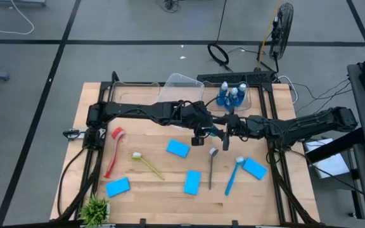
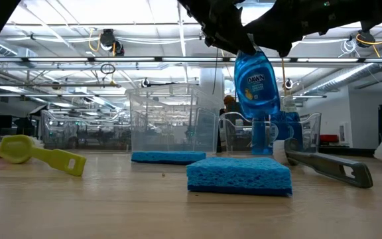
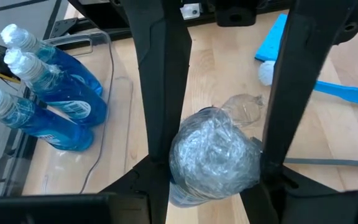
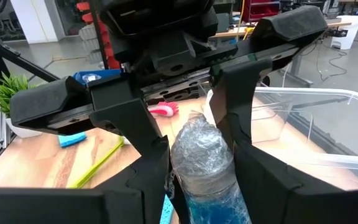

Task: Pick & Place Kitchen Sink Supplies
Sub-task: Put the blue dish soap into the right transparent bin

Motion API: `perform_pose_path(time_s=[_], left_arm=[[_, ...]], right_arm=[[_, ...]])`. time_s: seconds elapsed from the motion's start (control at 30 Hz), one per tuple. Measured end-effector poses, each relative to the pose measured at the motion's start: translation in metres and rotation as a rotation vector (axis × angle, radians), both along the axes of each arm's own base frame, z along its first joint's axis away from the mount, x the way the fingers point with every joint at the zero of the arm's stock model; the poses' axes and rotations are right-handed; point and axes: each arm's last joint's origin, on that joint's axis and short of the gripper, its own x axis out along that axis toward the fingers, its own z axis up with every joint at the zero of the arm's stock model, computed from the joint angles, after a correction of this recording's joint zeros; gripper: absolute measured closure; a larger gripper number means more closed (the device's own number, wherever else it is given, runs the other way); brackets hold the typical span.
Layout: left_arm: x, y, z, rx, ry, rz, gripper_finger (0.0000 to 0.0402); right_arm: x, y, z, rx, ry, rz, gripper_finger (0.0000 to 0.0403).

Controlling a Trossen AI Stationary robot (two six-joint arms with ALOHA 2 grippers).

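Both claws — left (image 1: pixel 209 131) and right (image 1: pixel 228 128) — pinched one blue bottle (image 2: pixel 255 83) in mid-air above the counter (image 1: pixel 151 183), near its far edge.

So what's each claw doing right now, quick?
Left gripper: closed on the blue bottle, held above the table.
Right gripper: closed around the same bottle's cap end.

lab: ceiling pipes (image 2: pixel 178 60), cabled floor (image 1: pixel 138 25)
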Motion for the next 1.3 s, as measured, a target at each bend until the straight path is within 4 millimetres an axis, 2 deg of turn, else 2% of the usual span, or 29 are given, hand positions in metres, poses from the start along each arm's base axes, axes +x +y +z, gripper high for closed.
perform_pose_path(time_s=[0.27,1.3], left_arm=[[-0.0001,-0.0001,-0.0001,-0.005,0.001,0.0,0.0246],[-0.0001,0.0041,0.0008,0.005,-0.002,0.016,0.0246]], right_arm=[[-0.0001,0.0,-0.0004,-0.016,0.008,0.002,0.0283],[-0.0019,-0.0007,0.0022,-0.038,-0.003,-0.02,0.0288]])
